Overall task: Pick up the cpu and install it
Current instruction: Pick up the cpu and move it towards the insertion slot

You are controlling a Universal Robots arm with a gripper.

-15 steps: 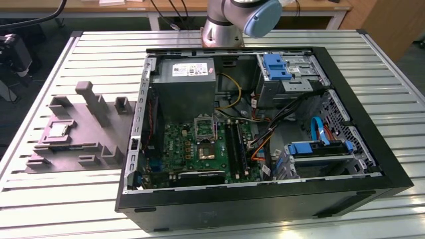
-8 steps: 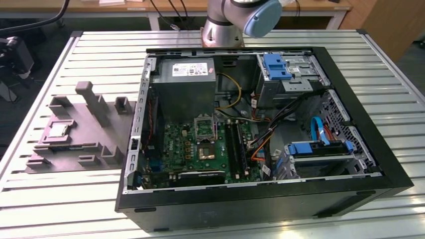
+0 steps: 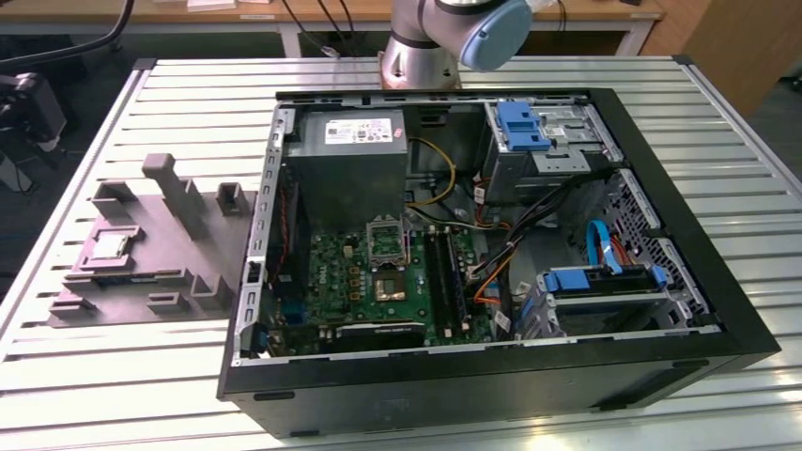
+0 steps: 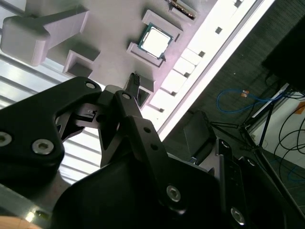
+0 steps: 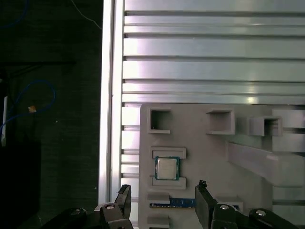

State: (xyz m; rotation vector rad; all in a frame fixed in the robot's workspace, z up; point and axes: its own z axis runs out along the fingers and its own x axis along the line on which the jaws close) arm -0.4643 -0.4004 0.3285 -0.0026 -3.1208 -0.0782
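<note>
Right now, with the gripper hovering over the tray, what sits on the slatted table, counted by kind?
cpu, lying in a tray pocket: 1
thin blue-green circuit strip, on edge in the tray: 1
grey tray: 1
open computer case: 1
Total: 4

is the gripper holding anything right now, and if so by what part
Nothing is held. In the first wrist view the gripper is open and empty, and the cpu lies flat in its recess of the grey tray, untouched.
</note>
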